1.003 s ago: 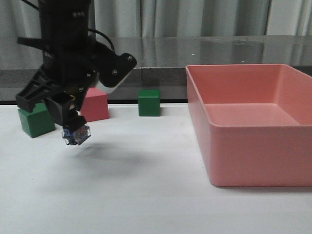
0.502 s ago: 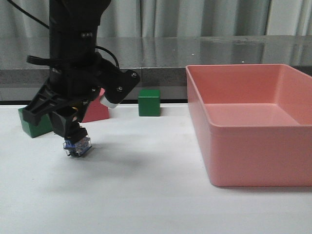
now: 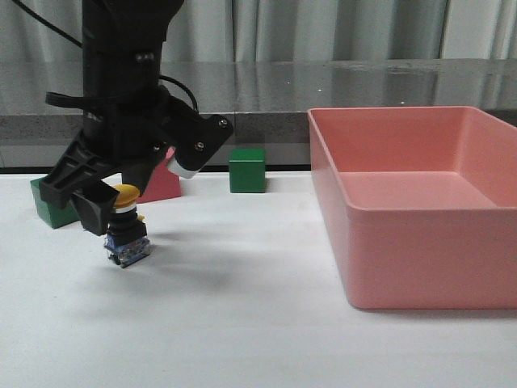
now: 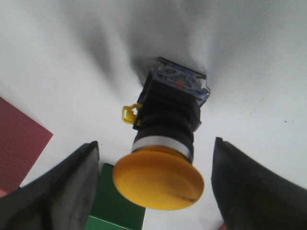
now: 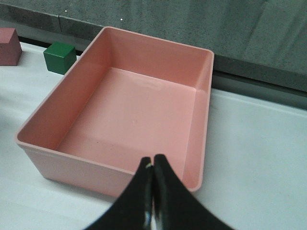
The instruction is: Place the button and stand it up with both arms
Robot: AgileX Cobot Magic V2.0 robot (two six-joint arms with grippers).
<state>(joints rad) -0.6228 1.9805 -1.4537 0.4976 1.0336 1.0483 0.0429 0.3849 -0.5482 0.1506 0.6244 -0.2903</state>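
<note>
The button [image 3: 127, 236] stands on the white table at the left, yellow cap up, blue-grey block down, leaning slightly. My left gripper [image 3: 113, 208] hangs right over it, open, with its jaws on either side of the cap and not touching it. In the left wrist view the button [image 4: 165, 139] sits between the two black fingers [image 4: 57, 191], with clear gaps on both sides. My right gripper [image 5: 153, 162] is shut and empty, above the near wall of the pink bin; it does not show in the front view.
A pink bin [image 3: 404, 242] fills the right side, also in the right wrist view [image 5: 72, 165]. A green cube [image 3: 52, 206] and a pink block [image 3: 161, 184] stand just behind the button. Another green cube [image 3: 246, 170] stands further back.
My left gripper lowered the button onto the table and opened. The yellow cap now shows between the spread jaws. The button rests on its block.
</note>
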